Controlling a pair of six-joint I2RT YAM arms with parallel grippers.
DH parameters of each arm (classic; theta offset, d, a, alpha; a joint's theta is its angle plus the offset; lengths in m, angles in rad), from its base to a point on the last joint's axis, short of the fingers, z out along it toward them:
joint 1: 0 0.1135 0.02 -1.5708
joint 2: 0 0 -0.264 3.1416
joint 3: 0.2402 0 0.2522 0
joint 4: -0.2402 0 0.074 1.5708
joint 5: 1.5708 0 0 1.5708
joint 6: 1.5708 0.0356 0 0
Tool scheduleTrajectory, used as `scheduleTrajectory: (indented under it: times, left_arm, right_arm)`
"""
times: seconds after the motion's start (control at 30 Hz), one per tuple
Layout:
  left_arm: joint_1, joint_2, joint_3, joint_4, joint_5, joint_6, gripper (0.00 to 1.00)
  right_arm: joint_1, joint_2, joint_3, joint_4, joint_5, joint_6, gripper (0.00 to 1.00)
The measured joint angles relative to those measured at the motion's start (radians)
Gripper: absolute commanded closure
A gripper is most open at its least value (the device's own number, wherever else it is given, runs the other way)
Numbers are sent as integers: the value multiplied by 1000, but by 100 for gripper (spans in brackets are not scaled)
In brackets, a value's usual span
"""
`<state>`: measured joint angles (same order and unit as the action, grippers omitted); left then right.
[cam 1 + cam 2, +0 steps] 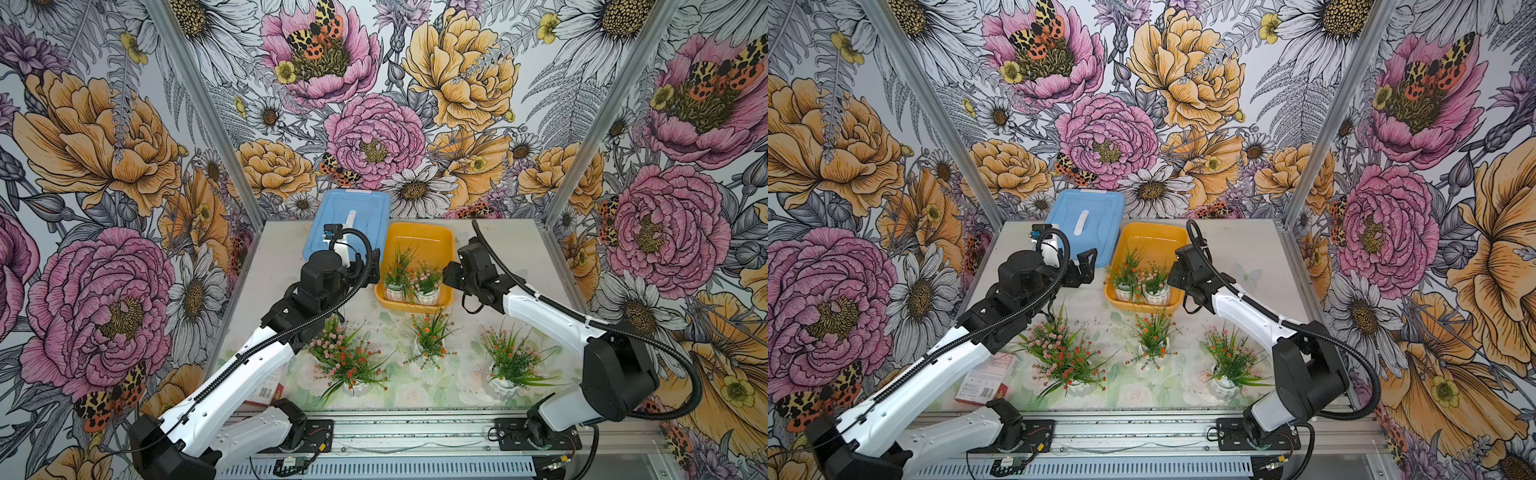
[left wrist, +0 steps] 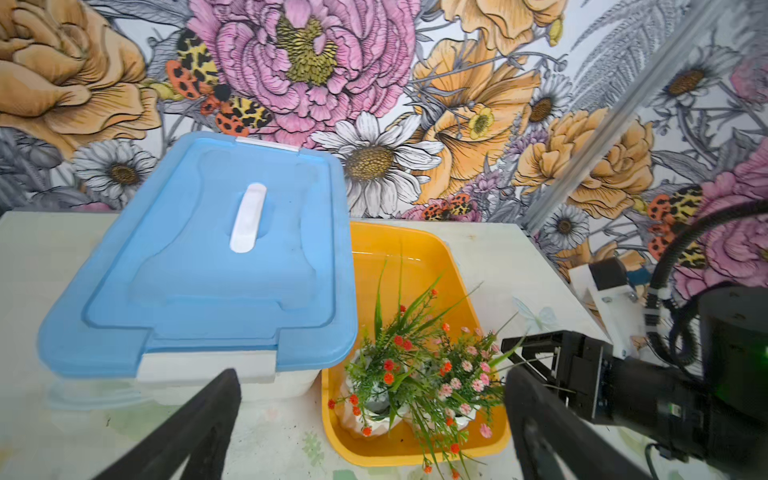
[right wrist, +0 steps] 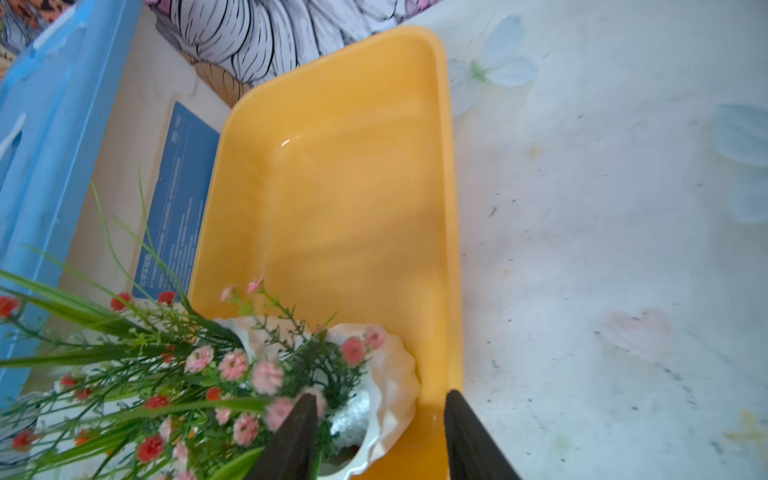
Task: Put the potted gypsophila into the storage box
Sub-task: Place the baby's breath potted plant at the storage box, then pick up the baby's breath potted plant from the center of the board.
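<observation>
The storage box (image 1: 424, 243) is a shallow yellow-orange tray at the back middle of the table, also seen in the right wrist view (image 3: 340, 187). Two potted gypsophila stand at its near end: one with orange-red blossoms (image 1: 395, 284) and one with pink blossoms (image 1: 428, 291) in a white ribbed pot (image 3: 395, 365). My right gripper (image 3: 380, 397) is open and straddles the pink pot's rim. One finger is in the foliage; the other stands apart by the tray wall. My left gripper (image 2: 374, 374) is wide open and empty, just left of the tray.
A translucent box with a light-blue lid (image 1: 349, 216) sits against the tray's left side. More potted gypsophila stand on the front of the table: a pink and orange cluster (image 1: 347, 363), one in the middle (image 1: 430, 338) and one at the right (image 1: 509, 365). A red-and-white packet (image 1: 984, 378) lies under the left arm.
</observation>
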<state>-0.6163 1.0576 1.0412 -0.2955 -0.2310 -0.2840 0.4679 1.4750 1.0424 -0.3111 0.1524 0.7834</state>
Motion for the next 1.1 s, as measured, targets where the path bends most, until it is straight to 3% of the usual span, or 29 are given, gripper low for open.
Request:
scheduleTrajectory:
  times: [0.2,0.5,0.77,1.1]
  left_arm:
    - [-13,50,75,-57,183,30,1]
    - [-114,90,168,-188,380,87,1]
    - [-282,179,255,-285,400,101,1]
    - [-545,426,399,-413,313,43,1]
  right_arm:
    - [-26,-154,-70,-14,143,19,34]
    - [-54,-326,-73,-97,284,-8,28]
    - [-188,-432,-94,-147,257,-68,23]
    - [-357,-542,-167,-223,84,-157,17]
